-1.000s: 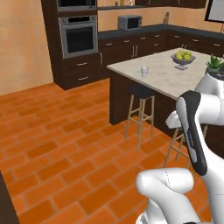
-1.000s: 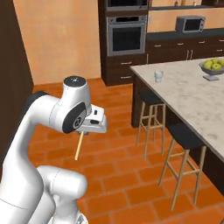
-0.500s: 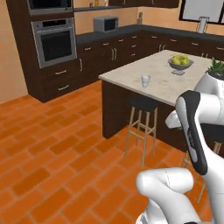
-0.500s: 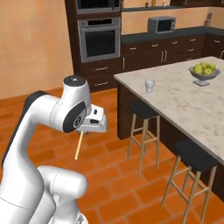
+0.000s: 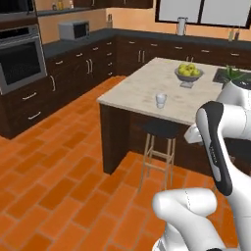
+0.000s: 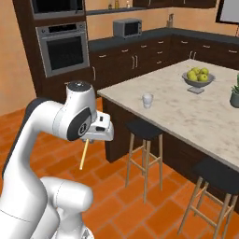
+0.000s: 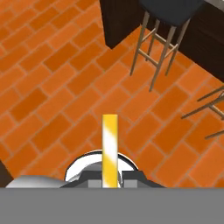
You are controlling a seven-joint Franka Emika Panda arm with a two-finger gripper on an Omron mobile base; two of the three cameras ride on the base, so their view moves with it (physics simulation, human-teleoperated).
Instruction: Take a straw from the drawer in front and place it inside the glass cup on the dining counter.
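Observation:
My gripper (image 6: 89,139) is shut on the straw (image 6: 83,155), a thin pale yellow stick that hangs down from it above the brick floor. In the hand view the straw (image 7: 110,146) runs straight out from between the fingertips of the gripper (image 7: 110,178). The glass cup (image 6: 147,100), small and clear, stands near the corner of the beige marble dining counter (image 6: 196,121), well beyond and to the right of my hand. The left base view has the glass cup (image 5: 161,100) on the dining counter (image 5: 142,93) too. The drawer is out of view.
A grey bowl of yellow-green fruit (image 6: 198,79) and a plant pot (image 6: 235,95) sit further along the counter. Black-seated stools (image 6: 144,131) (image 6: 218,175) stand against its side. Dark cabinets with an oven (image 6: 63,46) and microwave (image 6: 127,27) line the back wall. Open brick floor (image 5: 54,186) lies to the left.
The whole picture has shifted as the base moved: the counter and cup now sit nearer and more central. The arm keeps its pose, still gripping the straw.

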